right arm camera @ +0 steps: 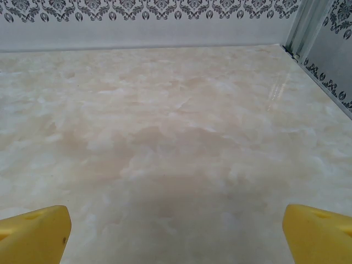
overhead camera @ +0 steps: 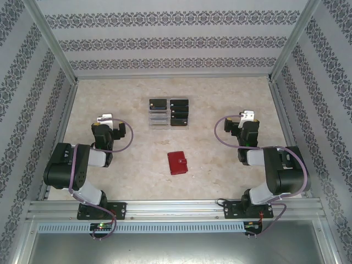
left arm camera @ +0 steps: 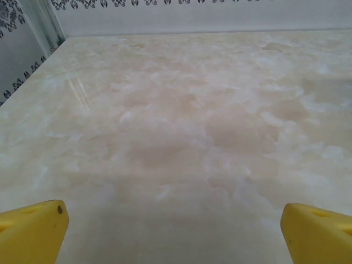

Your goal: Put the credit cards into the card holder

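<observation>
A small red card holder (overhead camera: 177, 163) lies closed on the marble table, near the middle between the two arms. Behind it, several black credit cards (overhead camera: 179, 113) stand in a clear plastic rack (overhead camera: 168, 114). My left gripper (overhead camera: 104, 119) rests at the left, well away from the wallet; its yellow fingertips (left arm camera: 33, 231) are spread wide over bare table. My right gripper (overhead camera: 248, 116) rests at the right, its yellow fingertips (right arm camera: 316, 234) also wide apart with nothing between them.
Patterned walls and metal posts enclose the table (overhead camera: 132, 93) on the left, back and right. An aluminium rail (overhead camera: 176, 209) carrying both arm bases runs along the near edge. Bare marble lies ahead of each gripper.
</observation>
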